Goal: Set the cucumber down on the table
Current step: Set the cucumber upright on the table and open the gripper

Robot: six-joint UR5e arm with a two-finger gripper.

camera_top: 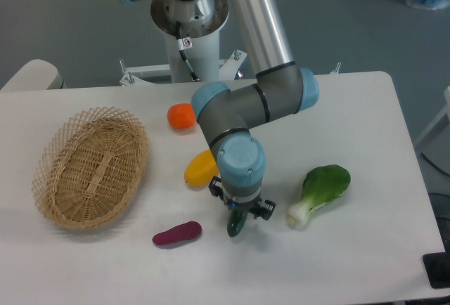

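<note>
On the white surface [365, 108] several things lie spread around the arm. A purple sweet potato [177, 233] lies just left of the gripper, close to the cucumber's lower end but apart from it. A yellow fruit [200, 168] lies behind the wrist, partly covered by it. An orange fruit [181, 116] sits farther back, beside the arm's elbow joint. To the right, a bok choy [320, 194] lies with its white stem end pointing toward the gripper, near it but not touching.

An oval wicker basket [91, 166] sits at the left of the surface, well apart from the gripper; nothing shows inside it.

The arm reaches down from the base at the back, bends at a blue-capped elbow and turns its wrist straight down over the front middle of the surface. The gripper [240, 211] points downward, its fingers closed around the dark green cucumber [235, 223], whose lower end sticks out below them. Whether that end touches the surface cannot be told.
</note>
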